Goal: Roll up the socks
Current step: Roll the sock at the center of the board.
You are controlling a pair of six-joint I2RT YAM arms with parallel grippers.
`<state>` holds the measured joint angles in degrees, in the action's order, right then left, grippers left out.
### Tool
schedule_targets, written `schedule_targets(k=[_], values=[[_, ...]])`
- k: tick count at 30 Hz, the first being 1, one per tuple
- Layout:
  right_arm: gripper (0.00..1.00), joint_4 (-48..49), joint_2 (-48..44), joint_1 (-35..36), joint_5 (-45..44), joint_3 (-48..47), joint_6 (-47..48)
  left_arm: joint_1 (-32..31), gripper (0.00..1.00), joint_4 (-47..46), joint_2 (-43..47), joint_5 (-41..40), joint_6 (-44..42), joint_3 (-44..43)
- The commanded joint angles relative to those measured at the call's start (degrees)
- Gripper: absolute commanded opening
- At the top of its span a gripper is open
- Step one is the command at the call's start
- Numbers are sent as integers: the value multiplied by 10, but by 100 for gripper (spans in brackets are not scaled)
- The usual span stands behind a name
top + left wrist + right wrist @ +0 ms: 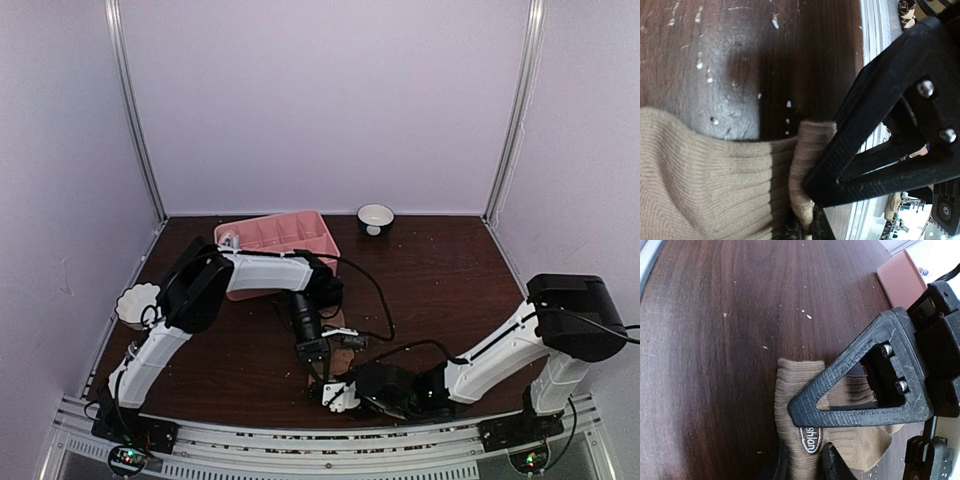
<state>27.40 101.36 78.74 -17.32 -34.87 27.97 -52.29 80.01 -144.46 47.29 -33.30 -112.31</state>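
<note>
tan-brown ribbed fabric sock (792, 382) lies on the dark wood table (450, 280), near the front edge, between the two arm tips. the pink patterned sock i can't find in any view.

left gripper (316, 356) points down onto the tan sock. right gripper (340, 385) comes in low from the right, just beside it.

left wrist view: one edge of the sock is pinched up into a short standing fold, touching the black triangular finger (880, 150). the rest lies flat and ribbed off to the side.

right wrist view: one finger sits over the sock, with an oval printed label (810, 440) below it.

pincer state: only one finger of each shows clearly in its own view. the left is almost shut, most likely pinching the fabric; the right is partly open, and i can't tell whether it's pinching the fabric.

step, my read: early in rolling the tan sock. the first turn isn't made yet and the length is unrolled.

next move: you need to turn the pinched edge over along the flat length while the other tip pins the cloth, or the soft knit will likely spring open.

pink compartmented plastic tray (300, 232) sits well apart at the back.
</note>
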Motion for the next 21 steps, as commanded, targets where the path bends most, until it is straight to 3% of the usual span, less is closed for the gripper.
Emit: schedule_targets(k=[1, 12, 14, 16, 21], values=[[22, -70, 26, -4, 13, 2, 8, -4, 0, -27, -57, -101, -21, 2], [4, -143, 31, -29, 69, -33, -76, 6, 2, 1, -72, -92, -44, -29], [1, -158, 33, -33, 83, -37, -99, 8, 14, 1, -65, -92, -53, -28], [0, -174, 35, -37, 104, -39, -124, 11, 39, -20, -47, -112, -49, -14], [0, -182, 62, -50, 197, -36, -193, 36, 53, -145, 79, -146, -20, 91]])
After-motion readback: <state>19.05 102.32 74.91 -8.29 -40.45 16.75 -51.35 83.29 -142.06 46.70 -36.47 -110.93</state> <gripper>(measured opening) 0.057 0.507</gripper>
